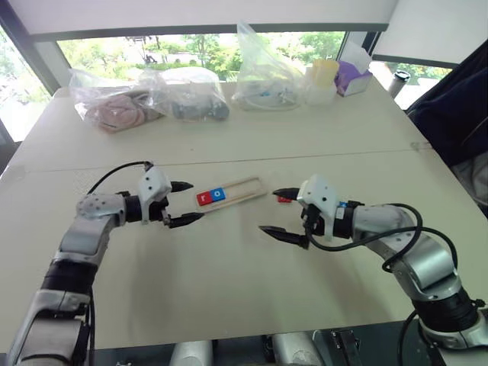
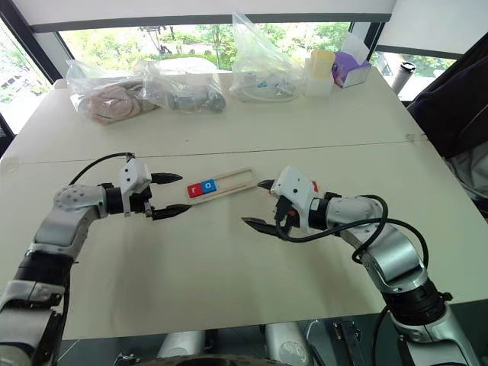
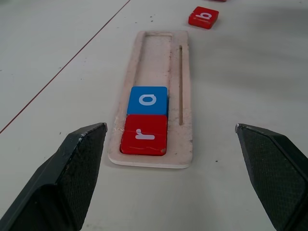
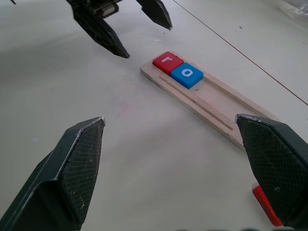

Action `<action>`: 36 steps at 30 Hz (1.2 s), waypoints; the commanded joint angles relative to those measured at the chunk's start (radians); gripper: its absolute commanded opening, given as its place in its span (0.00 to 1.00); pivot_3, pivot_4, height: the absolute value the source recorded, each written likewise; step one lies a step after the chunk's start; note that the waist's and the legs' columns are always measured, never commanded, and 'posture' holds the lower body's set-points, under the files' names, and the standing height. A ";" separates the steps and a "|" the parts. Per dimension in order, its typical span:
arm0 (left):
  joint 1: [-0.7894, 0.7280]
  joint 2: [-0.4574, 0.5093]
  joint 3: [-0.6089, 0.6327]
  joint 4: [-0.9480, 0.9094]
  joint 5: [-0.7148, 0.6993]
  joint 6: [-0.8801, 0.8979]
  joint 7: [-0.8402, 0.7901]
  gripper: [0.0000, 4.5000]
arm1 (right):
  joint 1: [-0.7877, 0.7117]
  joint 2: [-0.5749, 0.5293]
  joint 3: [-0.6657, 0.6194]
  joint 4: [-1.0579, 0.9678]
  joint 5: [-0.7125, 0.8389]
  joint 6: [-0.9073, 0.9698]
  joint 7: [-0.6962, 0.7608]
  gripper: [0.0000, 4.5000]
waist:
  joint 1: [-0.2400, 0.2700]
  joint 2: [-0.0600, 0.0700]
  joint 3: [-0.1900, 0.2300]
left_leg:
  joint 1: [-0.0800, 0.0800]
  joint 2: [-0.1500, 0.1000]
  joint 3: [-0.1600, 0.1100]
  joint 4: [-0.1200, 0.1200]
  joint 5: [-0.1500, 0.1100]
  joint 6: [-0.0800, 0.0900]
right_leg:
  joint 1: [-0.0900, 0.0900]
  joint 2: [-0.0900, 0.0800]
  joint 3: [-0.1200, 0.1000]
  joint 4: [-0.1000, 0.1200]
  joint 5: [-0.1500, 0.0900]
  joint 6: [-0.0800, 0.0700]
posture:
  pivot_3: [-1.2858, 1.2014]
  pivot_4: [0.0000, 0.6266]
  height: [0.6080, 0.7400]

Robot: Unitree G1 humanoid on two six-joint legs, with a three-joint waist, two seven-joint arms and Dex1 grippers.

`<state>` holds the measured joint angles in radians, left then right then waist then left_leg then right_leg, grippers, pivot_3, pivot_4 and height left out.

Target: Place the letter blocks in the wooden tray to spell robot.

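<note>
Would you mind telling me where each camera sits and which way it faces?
Left and right eye views: on the head, looking forward and down over the table; both arms show.
Left wrist view: along the open left gripper, facing the wooden tray holding r block and o block; b block lies beyond.
Right wrist view: along the open right gripper, facing the tray and left gripper.
All views share the tray.

both eye views look forward and down from the head over the table. each wrist view sits low and close, facing the other along the wooden tray, which all four share.
</note>
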<state>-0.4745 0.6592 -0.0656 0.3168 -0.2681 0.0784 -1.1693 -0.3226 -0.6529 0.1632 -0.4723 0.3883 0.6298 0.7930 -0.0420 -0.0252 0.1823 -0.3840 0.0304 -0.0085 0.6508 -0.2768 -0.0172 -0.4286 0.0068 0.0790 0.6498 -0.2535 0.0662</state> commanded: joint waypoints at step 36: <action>-0.289 -0.138 -0.094 0.601 0.232 -0.305 -0.122 1.00 | 0.018 0.036 0.004 -0.069 -0.008 0.009 -0.060 1.00 | 0.000 0.000 0.000 | -0.002 -0.001 -0.002 0.003 0.000 0.000 | -0.001 0.001 -0.001 0.002 0.002 0.003 | 0.52 0.24 1.00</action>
<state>-0.7799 0.5184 -0.1400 0.9097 -0.0726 -0.2113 -1.2849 -0.2981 -0.6206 0.1791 -0.5022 0.3757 0.6490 0.7337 -0.0417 -0.0254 0.1819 -0.3862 0.0299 -0.0107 0.6537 -0.2768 -0.0171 -0.4293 0.0073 0.0776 0.6519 -0.2515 0.0695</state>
